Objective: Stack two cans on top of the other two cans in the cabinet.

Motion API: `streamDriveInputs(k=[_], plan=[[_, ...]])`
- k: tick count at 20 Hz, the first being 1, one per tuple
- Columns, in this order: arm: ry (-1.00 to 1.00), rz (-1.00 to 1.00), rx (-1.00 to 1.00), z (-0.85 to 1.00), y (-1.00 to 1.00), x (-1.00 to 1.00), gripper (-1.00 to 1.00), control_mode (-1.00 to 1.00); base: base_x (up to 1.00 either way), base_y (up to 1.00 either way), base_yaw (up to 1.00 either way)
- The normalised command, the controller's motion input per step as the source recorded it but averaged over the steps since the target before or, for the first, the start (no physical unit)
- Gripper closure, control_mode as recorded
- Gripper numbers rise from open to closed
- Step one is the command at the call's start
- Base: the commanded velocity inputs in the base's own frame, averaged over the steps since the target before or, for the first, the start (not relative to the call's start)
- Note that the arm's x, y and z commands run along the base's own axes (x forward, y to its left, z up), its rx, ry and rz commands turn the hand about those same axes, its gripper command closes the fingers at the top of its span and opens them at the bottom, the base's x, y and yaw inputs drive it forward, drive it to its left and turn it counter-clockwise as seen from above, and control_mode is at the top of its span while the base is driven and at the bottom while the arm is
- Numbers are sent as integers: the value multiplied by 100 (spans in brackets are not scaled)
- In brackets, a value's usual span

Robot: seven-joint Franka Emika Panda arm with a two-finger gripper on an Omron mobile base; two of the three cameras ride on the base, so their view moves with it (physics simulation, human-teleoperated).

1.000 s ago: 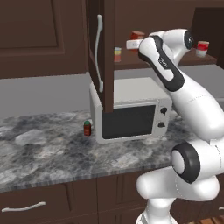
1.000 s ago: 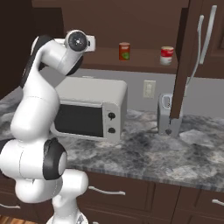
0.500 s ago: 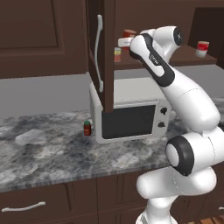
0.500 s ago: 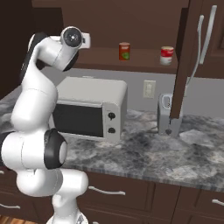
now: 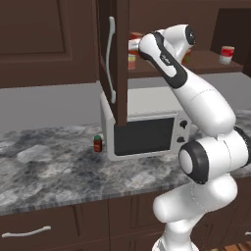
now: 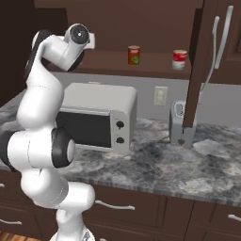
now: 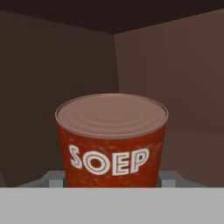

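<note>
1. Step in hand, by my reading: carrying one red-orange can [image 7: 112, 140] to stack it; the pincer [image 7: 112, 181] was reached into the cabinet [image 5: 121, 59], at the left end of its shelf
2. Pincer looked clamped on that can, a grey finger [image 7: 54, 178] pressed at each side of its base, though the contact itself sat low in the hand view
3. Can stood upright, long axis vertical, pale top up, "SOEP" lettering facing the camera
4. Yellow-and-red can [image 6: 134, 55] and white-banded can [image 6: 179, 60] stood upright, well apart, further along the shelf
5. Next move called for centring over a flat top, axis kept vertical, then lowering
</note>
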Motion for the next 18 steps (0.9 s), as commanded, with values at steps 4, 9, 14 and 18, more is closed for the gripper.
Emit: streamDriveInputs(k=[4,9,14,18], plan=[[0,11,-2,0,5,26,100,-100,0,0,0],[0,11,-7,0,1,15,100,-100,0,0,0],[0,7,-12,0,0,0,100,-100,0,0,0],[0,4,-11,0,0,0,100,-100,0,0,0]])
